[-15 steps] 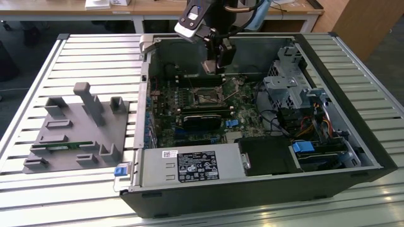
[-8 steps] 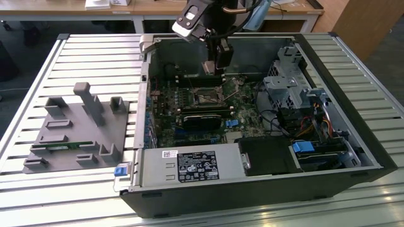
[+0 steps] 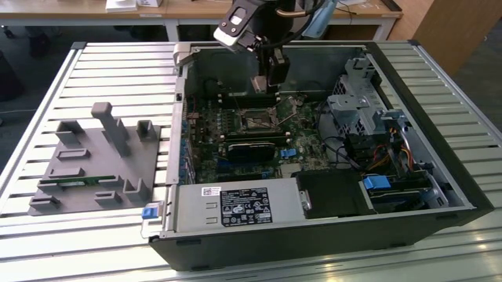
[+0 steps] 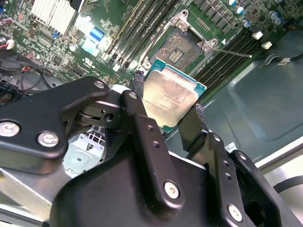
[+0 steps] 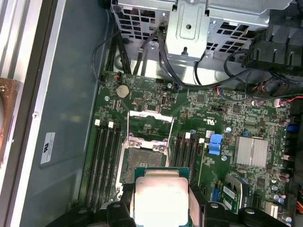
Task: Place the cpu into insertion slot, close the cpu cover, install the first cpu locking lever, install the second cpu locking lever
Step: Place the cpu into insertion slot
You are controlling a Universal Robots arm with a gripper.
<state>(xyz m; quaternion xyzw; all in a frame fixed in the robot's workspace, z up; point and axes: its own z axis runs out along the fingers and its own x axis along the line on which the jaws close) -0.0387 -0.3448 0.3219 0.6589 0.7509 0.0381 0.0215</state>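
Observation:
My gripper (image 4: 168,97) is shut on the cpu (image 4: 171,96), a flat square chip with a dull silver face, one black finger (image 4: 140,113) on each of two opposite edges. In the first wrist view the cpu (image 5: 161,196) hangs in the air just short of the insertion slot (image 5: 144,161), whose dark centre lies bare. The cpu cover (image 5: 149,113) stands swung open at the slot's far side. A thin locking lever (image 4: 233,52) sticks out beside the insertion slot (image 4: 182,47). In the exterior view the gripper (image 3: 267,82) holds the cpu (image 3: 261,84) above and behind the slot (image 3: 252,120).
The green board sits in an open black computer case (image 3: 439,176) with high walls. Memory slots (image 5: 106,156) flank the socket. A black card (image 3: 251,150), a power supply (image 3: 235,207) and a drive cage (image 3: 357,108) crowd the case. A grey fixture (image 3: 94,158) lies at the exterior view's left.

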